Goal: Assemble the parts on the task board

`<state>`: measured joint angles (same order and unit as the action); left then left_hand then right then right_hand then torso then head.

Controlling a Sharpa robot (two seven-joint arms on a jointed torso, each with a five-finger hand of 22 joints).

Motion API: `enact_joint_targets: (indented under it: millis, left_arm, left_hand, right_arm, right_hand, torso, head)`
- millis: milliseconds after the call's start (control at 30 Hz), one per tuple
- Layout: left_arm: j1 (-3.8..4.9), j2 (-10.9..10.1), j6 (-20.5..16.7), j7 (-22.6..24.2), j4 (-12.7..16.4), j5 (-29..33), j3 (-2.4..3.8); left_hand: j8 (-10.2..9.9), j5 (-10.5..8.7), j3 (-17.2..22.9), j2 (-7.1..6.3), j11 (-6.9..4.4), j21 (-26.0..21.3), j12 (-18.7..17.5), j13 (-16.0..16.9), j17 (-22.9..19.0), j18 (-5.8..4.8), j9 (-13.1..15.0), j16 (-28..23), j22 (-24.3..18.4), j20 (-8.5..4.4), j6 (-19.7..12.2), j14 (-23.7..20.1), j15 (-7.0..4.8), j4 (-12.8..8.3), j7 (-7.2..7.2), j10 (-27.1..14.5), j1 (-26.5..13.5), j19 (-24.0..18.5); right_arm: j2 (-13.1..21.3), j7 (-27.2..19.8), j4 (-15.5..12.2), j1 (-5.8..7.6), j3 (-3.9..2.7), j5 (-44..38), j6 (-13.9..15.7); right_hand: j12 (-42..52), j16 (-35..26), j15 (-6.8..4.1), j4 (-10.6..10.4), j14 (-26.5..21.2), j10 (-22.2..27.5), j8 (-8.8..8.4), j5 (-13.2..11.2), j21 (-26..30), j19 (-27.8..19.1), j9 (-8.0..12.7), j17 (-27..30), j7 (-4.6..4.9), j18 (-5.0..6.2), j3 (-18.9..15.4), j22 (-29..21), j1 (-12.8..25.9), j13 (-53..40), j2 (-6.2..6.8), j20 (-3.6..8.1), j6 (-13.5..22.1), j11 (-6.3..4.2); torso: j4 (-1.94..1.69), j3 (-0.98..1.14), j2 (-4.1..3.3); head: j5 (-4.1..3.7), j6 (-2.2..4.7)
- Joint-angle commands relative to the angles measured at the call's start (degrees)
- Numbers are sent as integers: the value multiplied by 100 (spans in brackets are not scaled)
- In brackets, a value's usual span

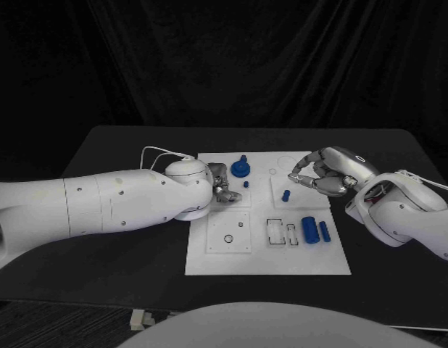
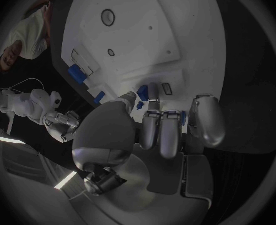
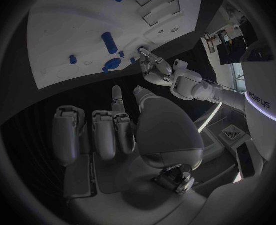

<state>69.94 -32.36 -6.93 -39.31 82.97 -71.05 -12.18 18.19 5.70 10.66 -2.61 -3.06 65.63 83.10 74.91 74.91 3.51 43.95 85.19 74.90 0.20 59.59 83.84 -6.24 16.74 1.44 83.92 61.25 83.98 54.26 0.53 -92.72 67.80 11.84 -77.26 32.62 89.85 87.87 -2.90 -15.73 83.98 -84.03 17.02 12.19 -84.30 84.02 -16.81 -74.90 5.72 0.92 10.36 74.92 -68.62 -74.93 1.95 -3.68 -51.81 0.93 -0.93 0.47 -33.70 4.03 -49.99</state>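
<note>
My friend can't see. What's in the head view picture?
Two white robot arms reach over a white task board on a black table. The left hand and right hand hover above small blue parts.

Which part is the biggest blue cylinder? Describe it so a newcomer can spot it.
Start at the white task board on the black table. Go to its near right area, below the right hand. The large blue cylinder lies flat there, thicker than the slim blue pin lying beside it on the right.
</note>
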Motion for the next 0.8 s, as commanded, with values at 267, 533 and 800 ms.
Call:
enact_joint_targets:
  millis: [267, 533, 800]
  left_arm:
    - [-15, 4, 135, -21, -1, -13, 3]
    - [-15, 10, 131, 29, -22, -13, 3]
    - [-15, -25, 8, 117, 36, -13, 3]
  left_hand:
    - [51, -63, -82, 28, 25, -52, -39, 954, 1050, 75, 50, -47, 934, 40, -17, 495, 40, 4, 5, 308, -111, 103]
    - [55, -68, -93, 51, 26, -63, -49, 947, 1051, 77, 71, -46, 931, 40, -38, 496, 40, 3, 6, 304, -121, 102]
    - [125, -224, -445, 24, 30, -75, -38, 959, 1059, 75, 262, -41, 934, 43, -112, 501, 43, 3, 8, 313, -407, 112]
  right_arm:
    - [4, 100, -4, -14, -3, -33, -66]
    - [-12, 99, 5, -16, -3, -33, -76]
    - [6, 98, 3, -17, -3, -33, -71]
  right_hand:
    - [15, -21, 39, 7, 481, -597, 27, 29, 24, 279, -2, -1015, 7, 74, 19, 1288, -73, -1507, 0, -12, 24, 36]
    - [15, -21, 39, 7, 481, -597, 27, 29, 24, 279, -2, -1015, 7, 74, 19, 1288, -73, -1507, 0, -12, 24, 36]
    - [15, -22, 39, 7, 481, -597, 31, 32, 23, 280, -3, -1014, 7, 73, 20, 1289, -81, -1507, 0, -12, 19, 36]
  torso:
    - [2, 0, -3]
    - [-1, 0, -2]
    - [1, 0, -1]
  head:
    - [16, -1]
    - [8, -1]
    - [12, -1]
